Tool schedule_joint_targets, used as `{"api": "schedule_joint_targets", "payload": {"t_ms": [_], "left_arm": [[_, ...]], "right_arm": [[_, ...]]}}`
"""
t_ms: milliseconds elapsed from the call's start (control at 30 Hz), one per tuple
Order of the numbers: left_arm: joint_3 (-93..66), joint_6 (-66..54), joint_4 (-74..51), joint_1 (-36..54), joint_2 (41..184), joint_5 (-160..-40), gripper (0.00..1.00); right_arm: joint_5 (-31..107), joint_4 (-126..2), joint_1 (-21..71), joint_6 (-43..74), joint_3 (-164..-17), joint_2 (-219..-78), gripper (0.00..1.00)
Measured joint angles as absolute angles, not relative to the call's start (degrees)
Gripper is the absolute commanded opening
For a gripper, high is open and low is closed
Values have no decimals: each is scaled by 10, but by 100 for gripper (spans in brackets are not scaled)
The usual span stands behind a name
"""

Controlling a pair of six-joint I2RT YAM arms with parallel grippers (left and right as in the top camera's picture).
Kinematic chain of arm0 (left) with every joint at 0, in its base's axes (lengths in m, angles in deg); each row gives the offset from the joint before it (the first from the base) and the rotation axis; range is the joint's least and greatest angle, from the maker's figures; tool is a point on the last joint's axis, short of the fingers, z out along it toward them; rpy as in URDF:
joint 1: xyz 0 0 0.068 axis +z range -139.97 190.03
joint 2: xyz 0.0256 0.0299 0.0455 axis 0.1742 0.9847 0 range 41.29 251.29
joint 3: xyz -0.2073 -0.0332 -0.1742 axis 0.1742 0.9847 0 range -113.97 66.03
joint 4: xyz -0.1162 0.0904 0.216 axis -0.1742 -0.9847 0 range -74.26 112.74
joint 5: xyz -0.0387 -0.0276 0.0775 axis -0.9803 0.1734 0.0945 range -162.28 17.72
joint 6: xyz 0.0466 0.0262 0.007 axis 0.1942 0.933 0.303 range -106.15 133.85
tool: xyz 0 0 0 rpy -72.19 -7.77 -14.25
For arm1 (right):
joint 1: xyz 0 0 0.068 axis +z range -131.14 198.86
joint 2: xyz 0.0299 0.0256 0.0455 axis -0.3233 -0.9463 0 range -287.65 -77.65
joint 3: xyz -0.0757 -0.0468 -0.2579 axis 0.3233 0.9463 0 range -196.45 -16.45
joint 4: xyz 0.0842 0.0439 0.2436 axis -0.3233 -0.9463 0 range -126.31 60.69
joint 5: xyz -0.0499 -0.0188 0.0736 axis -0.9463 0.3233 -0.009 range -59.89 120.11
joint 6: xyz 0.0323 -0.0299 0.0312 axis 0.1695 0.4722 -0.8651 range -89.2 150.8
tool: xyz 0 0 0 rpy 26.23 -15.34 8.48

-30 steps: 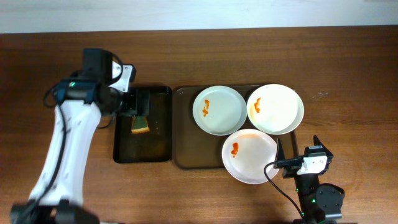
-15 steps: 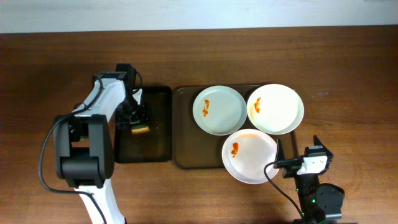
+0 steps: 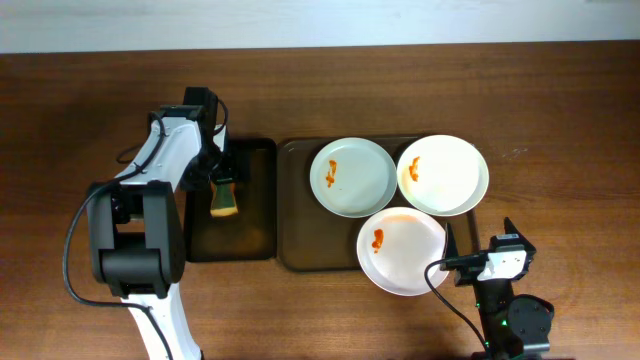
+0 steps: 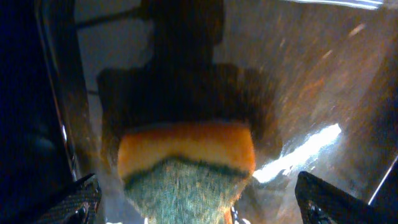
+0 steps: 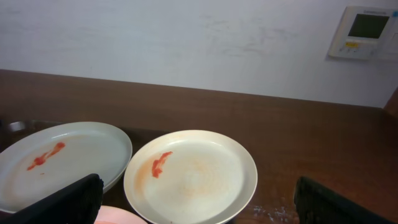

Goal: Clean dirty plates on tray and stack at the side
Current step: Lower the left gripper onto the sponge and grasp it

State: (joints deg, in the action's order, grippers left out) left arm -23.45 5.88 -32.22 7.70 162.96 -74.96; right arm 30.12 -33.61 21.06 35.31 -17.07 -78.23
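Three white plates with red stains lie on the brown tray (image 3: 297, 250): one at the left (image 3: 352, 177), one at the right (image 3: 443, 175), one in front (image 3: 402, 251). A yellow sponge (image 3: 225, 203) with a green scrub face lies in the black tray (image 3: 255, 225). My left gripper (image 3: 222, 182) hangs over it, open; in the left wrist view the sponge (image 4: 186, 165) sits between the spread fingertips (image 4: 200, 205). My right gripper (image 3: 478, 235) is open and empty near the table's front edge, facing the right plate (image 5: 189, 177) and the left plate (image 5: 62, 158).
The black tray sits just left of the brown tray, rims close together. Bare wooden table (image 3: 560, 120) lies to the right of the plates and behind both trays. A white wall with a small panel (image 5: 364, 31) stands behind the table.
My left arm has folded in and its wrist has come down over the sponge in the black tray. The sponge has shifted slightly. The right arm and the plates have not moved.
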Motion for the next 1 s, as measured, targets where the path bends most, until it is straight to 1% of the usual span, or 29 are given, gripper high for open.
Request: {"api": "schedule_joint_targets", "payload": {"t_ms": [33, 133, 167, 233, 267, 300, 333, 400, 433, 467, 500, 600, 700, 767, 800, 867, 900, 967, 1000], "left_arm": [[-234, 59, -311, 77, 1630, -748, 80], [-234, 59, -279, 77, 1630, -745, 80], [-234, 59, -278, 77, 1630, -745, 77], [-233, 59, -276, 77, 1630, -745, 76], [-232, 59, -271, 77, 1630, -745, 73], [-229, 59, -268, 76, 1630, -745, 34], [-226, 58, -264, 76, 1630, -744, 0], [-220, 58, -262, 75, 1631, -742, 0], [-219, 59, -261, 75, 1631, -742, 19], [-219, 59, -261, 75, 1631, -741, 89], [-219, 61, -260, 75, 1631, -741, 100], [-219, 59, -265, 75, 1631, -741, 100], [-219, 58, -327, 75, 1631, -742, 100], [-219, 59, -360, 75, 1631, -742, 78], [-219, 59, -377, 74, 1631, -744, 77], [-219, 59, -383, 72, 1631, -744, 87], [-219, 59, -383, 70, 1631, -744, 87], [-219, 59, -381, 66, 1631, -744, 18], [-219, 58, -380, 65, 1631, -744, 9]], "right_arm": [[301, -336, 211, 353, -171, -782, 98], [301, -336, 211, 353, -171, -782, 98], [301, -336, 211, 353, -171, -782, 98], [301, -336, 211, 353, -171, -782, 98], [301, -336, 211, 353, -171, -782, 98], [301, -336, 211, 353, -171, -782, 98], [301, -336, 211, 353, -171, -782, 98], [301, -336, 211, 353, -171, -782, 99], [301, -336, 211, 353, -171, -782, 98], [301, -336, 211, 353, -171, -782, 98], [301, -336, 211, 353, -171, -782, 98], [301, -336, 211, 353, -171, -782, 98], [301, -336, 211, 353, -171, -782, 98], [301, -336, 211, 353, -171, -782, 98], [301, -336, 211, 353, -171, -782, 98], [301, -336, 211, 353, -171, -782, 98], [301, -336, 211, 353, -171, -782, 98], [301, -336, 211, 353, -171, -782, 99], [301, -336, 211, 353, -171, -782, 98]]}}
